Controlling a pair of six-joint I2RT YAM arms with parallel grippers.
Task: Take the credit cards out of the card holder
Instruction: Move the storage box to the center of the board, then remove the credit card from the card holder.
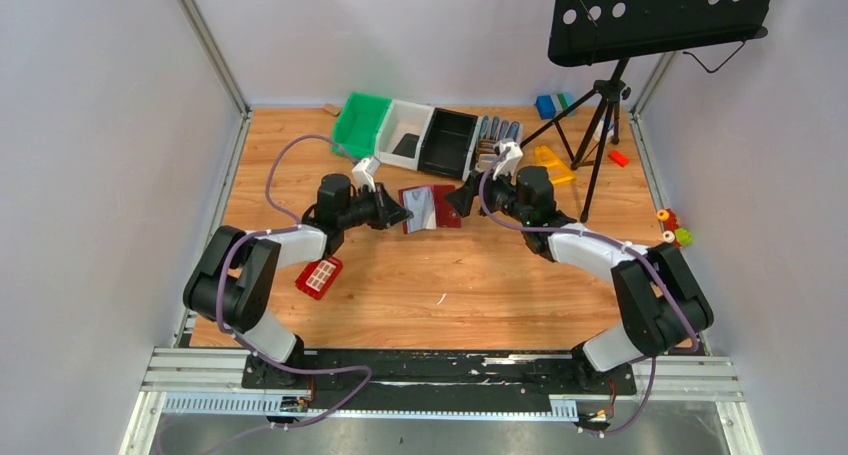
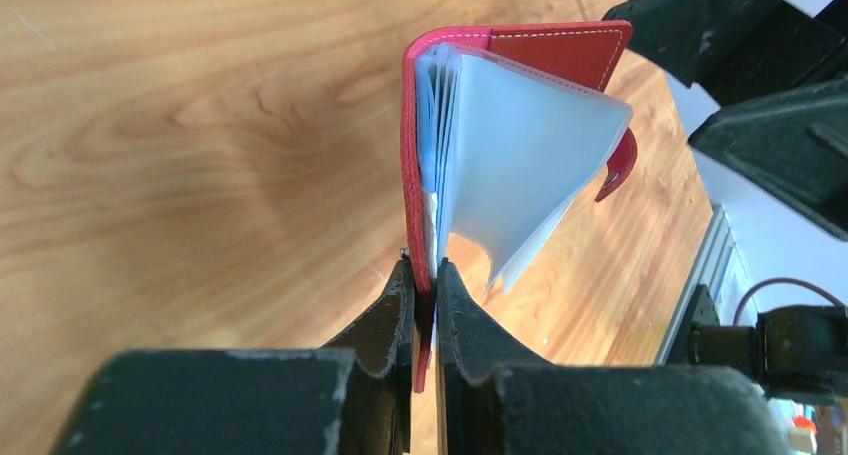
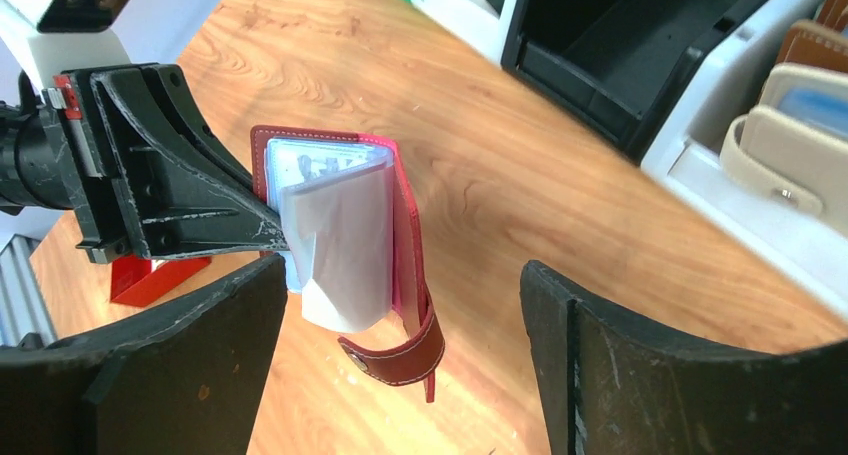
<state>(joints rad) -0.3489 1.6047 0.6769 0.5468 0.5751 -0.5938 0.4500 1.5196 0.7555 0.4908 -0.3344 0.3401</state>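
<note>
the card holder (image 1: 432, 207) hung above the wooden surface (image 1: 450, 295), near its middle. it was opened like a book, with its red cover (image 2: 545, 55) spread and its frosted plastic sleeves (image 2: 520, 155) fanned out. its snap tab (image 3: 398, 357) dangled loose from the cover's edge. something pale blue showed between the sleeves, but whether it was a card could not be told. the left pincer (image 2: 425, 267) was clamped together on one edge of the cover and sleeves, holding the card holder off the surface. the right pincer (image 3: 402, 275) faced it from the other side with its jaws wide apart. the card holder showed in the gap between them, and they gripped nothing. along the far edge stood a green bin (image 1: 362, 123), a white bin (image 1: 405, 133) and a black bin (image 1: 448, 140), then a rack of tan wallets (image 1: 497, 133). a flat red piece with a white grid (image 1: 320, 276) lay by the left arm. a black music stand (image 1: 660, 15) rose at the far right.
</note>
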